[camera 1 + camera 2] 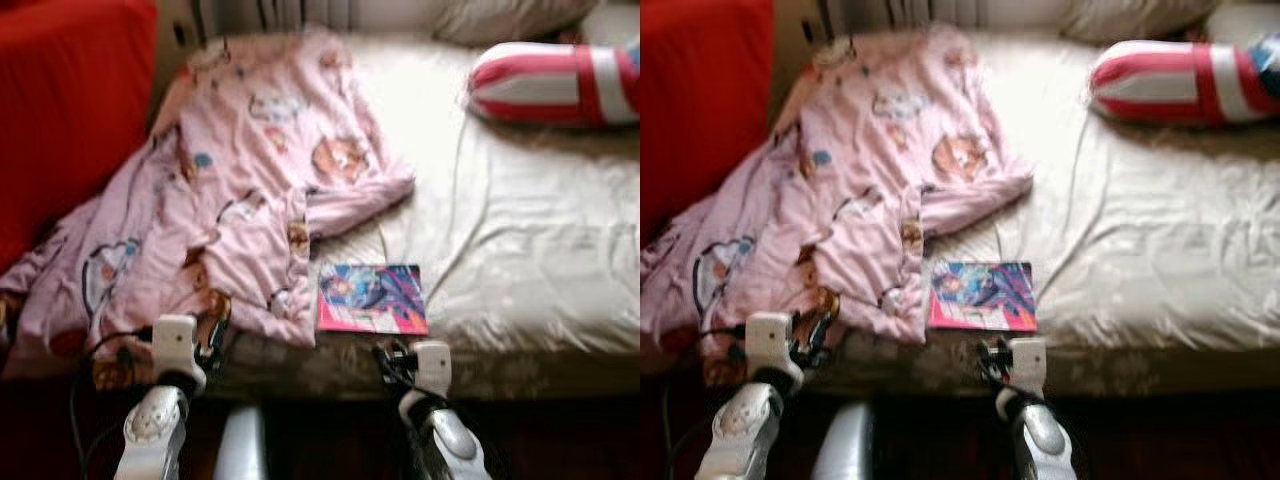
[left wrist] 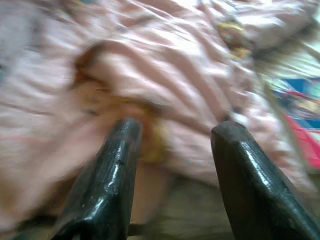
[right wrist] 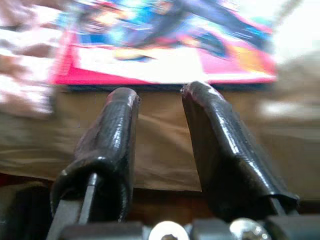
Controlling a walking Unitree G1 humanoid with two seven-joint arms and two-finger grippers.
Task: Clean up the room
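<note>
Left pincer [image 2: 172, 135] first: I see its two black fingers [image 2: 112, 175] spread wide apart, gripping nothing, their tips low at the near edge of the bed, right at the hem of the pink blanket [image 1: 240, 190]. Whether a tip actually touches the cloth I cannot tell; the wrist picture is smeared by motion. In the head view this pincer [image 1: 205, 345] sits at lower left, half lost against the blanket's cartoon prints.

Right pincer [image 3: 160, 95] is parted too, a moderate gap, empty, pointing at the near edge of one book [image 1: 371, 298] with a pink and blue cover. Its tips stop just short of the book, over the beige bed [image 1: 520, 260] sheet. From the head it [image 1: 390, 355] shows at lower centre, below the book.

Count, left to right: one red piece of furniture [image 1: 70, 110] cut off at upper left, one pink blanket sprawled across the bed's left half and spilling over the edge, one book lying flat just beside the blanket's hem, one red-and-white striped cushion [image 1: 555, 82] at upper right, cut by the frame. One pale pillow [image 1: 500, 18] at the top edge is mostly cropped. Everything is soft with blur.
</note>
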